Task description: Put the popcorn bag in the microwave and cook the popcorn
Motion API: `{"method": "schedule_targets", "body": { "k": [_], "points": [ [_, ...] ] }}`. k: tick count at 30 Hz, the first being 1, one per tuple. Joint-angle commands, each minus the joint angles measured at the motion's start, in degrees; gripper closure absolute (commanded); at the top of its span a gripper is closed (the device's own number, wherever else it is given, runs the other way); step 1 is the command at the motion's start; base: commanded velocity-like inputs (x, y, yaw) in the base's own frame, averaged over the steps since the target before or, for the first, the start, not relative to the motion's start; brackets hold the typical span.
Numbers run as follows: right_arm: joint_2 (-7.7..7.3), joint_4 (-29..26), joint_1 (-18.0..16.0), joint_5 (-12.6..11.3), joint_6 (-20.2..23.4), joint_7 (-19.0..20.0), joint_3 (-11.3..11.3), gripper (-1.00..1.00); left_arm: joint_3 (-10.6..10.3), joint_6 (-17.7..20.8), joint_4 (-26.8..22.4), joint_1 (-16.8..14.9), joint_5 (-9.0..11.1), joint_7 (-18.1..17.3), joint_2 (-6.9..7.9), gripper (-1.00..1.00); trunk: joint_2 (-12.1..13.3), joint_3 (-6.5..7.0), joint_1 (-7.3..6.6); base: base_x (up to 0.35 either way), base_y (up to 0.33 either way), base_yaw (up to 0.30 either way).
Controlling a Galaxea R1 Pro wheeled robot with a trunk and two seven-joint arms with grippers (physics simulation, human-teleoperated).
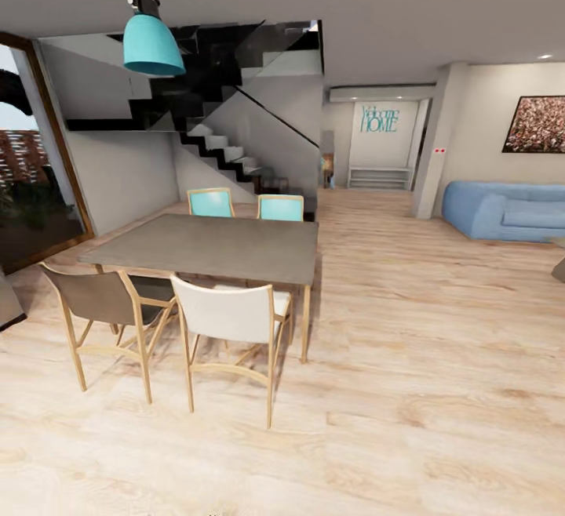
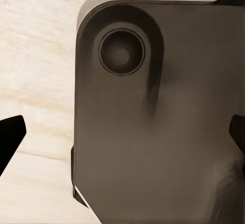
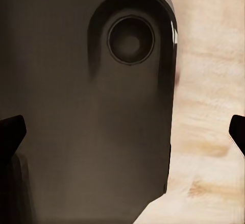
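Robot base (image 2: 163,132) is showing as a dark grey, smooth-skinned slab with rounded corners; round recessed socket (image 2: 121,51) sitting near one corner, toward 11 o'clock. Same base (image 3: 87,106) and socket (image 3: 130,40) toward 1 o'clock. Fingertips (image 2: 10,137) (image 3: 11,132) are rendering matte black, wedge-shaped.

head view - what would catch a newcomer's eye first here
The grey dining table stands left of centre on the pale wood floor, ringed by four chairs: two turquoise ones at its far side, a brown and a white one nearer the camera. A turquoise pendant lamp hangs above it before a dark staircase, and a blue sofa sits at far right.
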Motion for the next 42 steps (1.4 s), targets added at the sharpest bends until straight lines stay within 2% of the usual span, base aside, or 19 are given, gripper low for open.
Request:
{"method": "schedule_targets", "body": {
  "k": [1, 42],
  "points": [
    [-0.01, 0.01, 0.0, -0.02, -0.19, -0.01, 0.01, -1.0, 0.01, -0.09, -0.05, 0.01, 0.42, 0.02, -0.01, -1.0, -0.02, -0.04, 0.0, 0.0, 0.0, 0.286],
    [-0.01, 0.01, -0.02, -0.02, -0.19, -0.01, 0.01, -1.0, 0.03, -0.09, -0.05, 0.01, 0.42, 0.02, -0.01, -1.0, -0.02, -0.04, 0.0, 0.0, 0.0, 0.285]
  ]
}}
